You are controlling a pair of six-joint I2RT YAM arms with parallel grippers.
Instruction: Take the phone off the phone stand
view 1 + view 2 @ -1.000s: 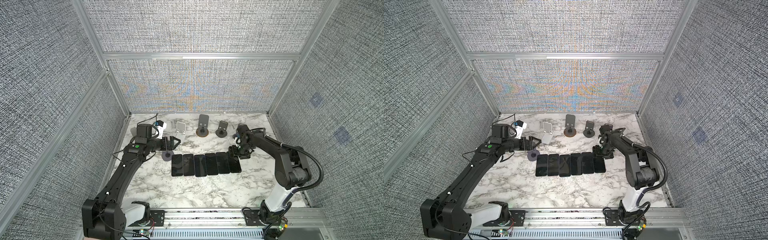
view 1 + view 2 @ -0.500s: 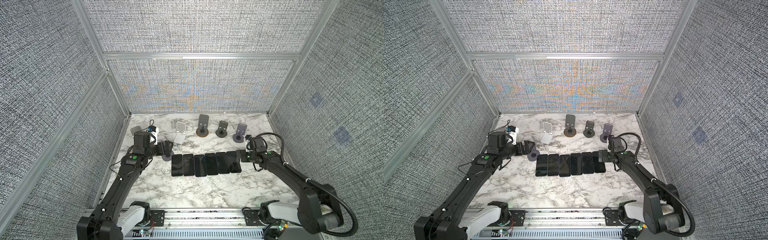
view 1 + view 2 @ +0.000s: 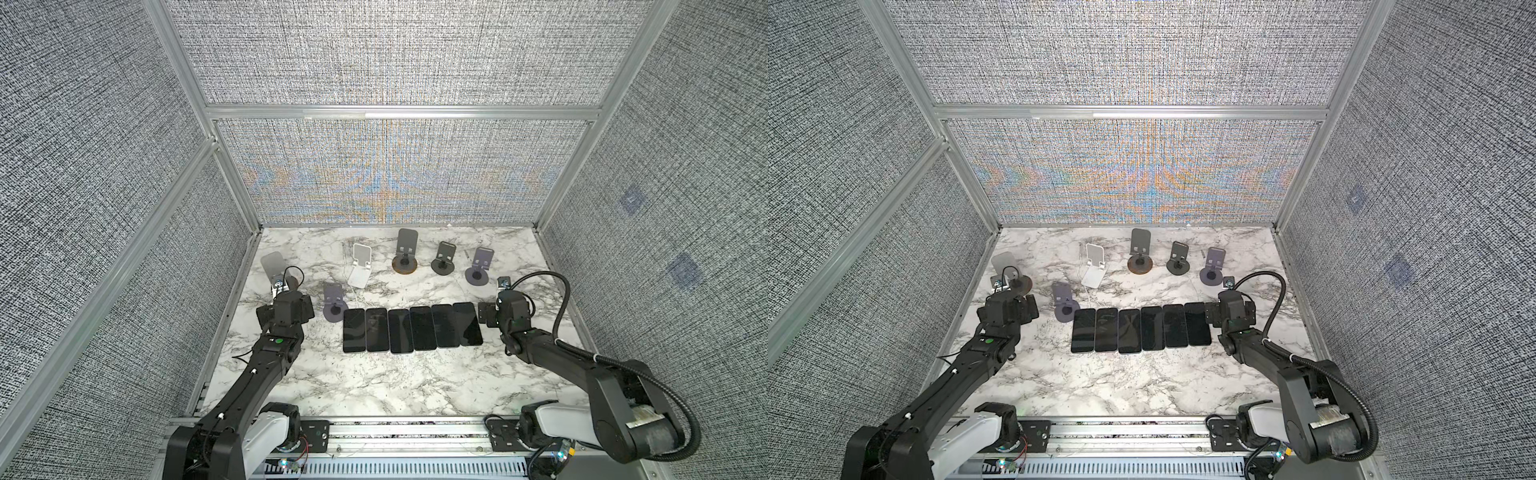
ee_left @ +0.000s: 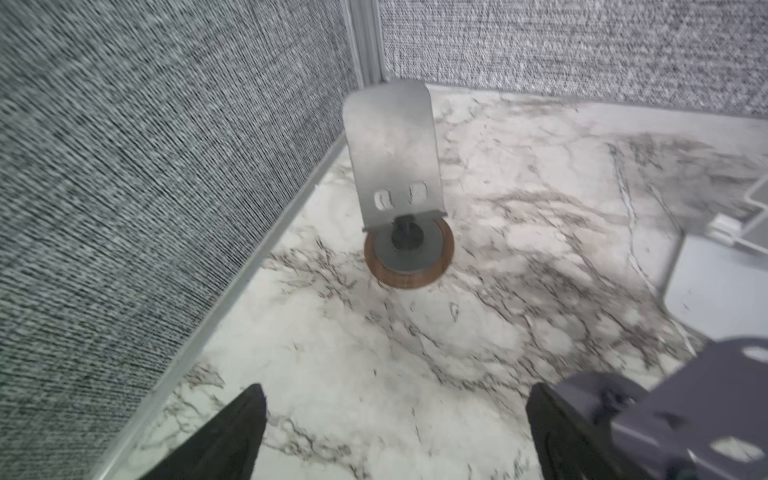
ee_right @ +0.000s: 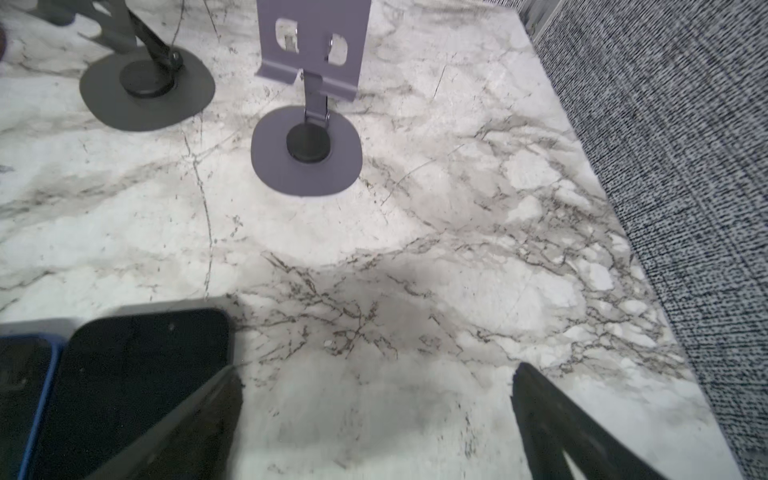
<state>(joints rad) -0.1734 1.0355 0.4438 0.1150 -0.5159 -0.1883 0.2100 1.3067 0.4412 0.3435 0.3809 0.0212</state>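
Stands [image 3: 406,245] all emptied; left fingers [image 4: 232,436] and right fingers [image 5: 557,428], spread either side of the phones [image 3: 422,328], best lifted straight up.

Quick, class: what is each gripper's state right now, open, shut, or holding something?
Left gripper: open, jaws wide apart, holding nothing.
Right gripper: open, jaws wide apart, holding nothing.

Grey woven fabric walls [image 3: 374,54] enclose three sides, framed by aluminium bars [image 3: 399,112]. The floor is a white marble top [image 3: 374,386] with grey veins, evenly lit. A metal rail [image 3: 407,427] runs along its near edge.
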